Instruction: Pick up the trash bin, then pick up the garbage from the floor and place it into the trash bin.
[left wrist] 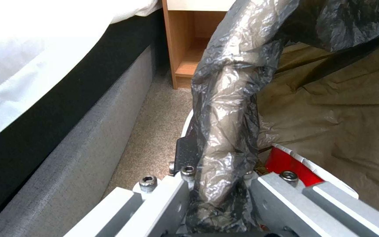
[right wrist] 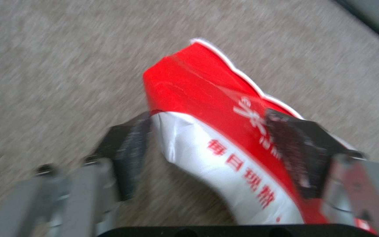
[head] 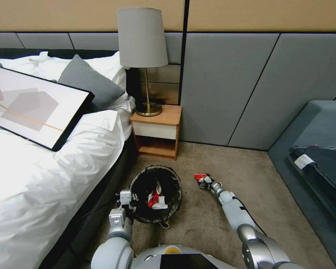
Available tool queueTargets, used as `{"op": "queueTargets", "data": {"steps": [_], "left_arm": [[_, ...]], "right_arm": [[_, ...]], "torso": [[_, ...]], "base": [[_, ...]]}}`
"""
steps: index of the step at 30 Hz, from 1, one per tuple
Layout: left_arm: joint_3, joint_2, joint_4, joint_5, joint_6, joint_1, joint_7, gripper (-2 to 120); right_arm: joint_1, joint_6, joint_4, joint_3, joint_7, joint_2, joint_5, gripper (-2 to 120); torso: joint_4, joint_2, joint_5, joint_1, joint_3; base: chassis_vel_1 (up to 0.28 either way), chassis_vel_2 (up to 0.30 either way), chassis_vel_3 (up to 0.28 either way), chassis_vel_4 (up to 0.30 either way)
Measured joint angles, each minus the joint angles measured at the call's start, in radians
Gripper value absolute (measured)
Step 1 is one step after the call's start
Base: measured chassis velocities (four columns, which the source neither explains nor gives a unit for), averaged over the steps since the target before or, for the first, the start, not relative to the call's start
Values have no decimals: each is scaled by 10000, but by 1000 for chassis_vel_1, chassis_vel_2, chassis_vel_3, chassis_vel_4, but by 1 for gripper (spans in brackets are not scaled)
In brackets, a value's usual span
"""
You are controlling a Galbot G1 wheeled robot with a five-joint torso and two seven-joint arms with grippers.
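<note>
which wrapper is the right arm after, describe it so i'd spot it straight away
Start at the bedside table. On the carpet before it stands the bin; right of that, the right end effector has a wrapper between its fingers. This wrapper is outside the bin, red and white.

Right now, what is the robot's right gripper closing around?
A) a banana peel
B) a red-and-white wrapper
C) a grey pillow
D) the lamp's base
B: the right gripper has its fingers closing on either side of a red-and-white wrapper above the carpet, beside the trash bin.
</note>
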Motion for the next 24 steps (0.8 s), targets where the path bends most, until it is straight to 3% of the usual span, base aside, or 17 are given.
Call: {"op": "queueTargets", "data": {"steps": [3, 10, 17, 24], "left_arm": [[22, 7, -14, 0, -2, 4, -5, 0], [37, 29, -37, -2, -9, -3, -9, 0], [83, 35, -46, -6, -9, -23, -8, 0], [77, 36, -79, -11, -10, -27, -6, 0]], "right_arm": [[-120, -45, 0, 24, 25, 14, 48, 41], [-412, -22, 53, 133, 43, -33, 145, 18], [-512, 18, 134, 165, 42, -119, 216, 4], [-575, 68, 195, 169, 50, -134, 235, 3]], "torso": [[1, 2, 0, 0, 0], [2, 2, -2, 0, -1], [1, 2, 0, -1, -1], [0, 2, 0, -1, 0]], "base": [[0, 0, 0, 0], [0, 0, 0, 0], [0, 0, 0, 0], [0, 0, 0, 0]]}}
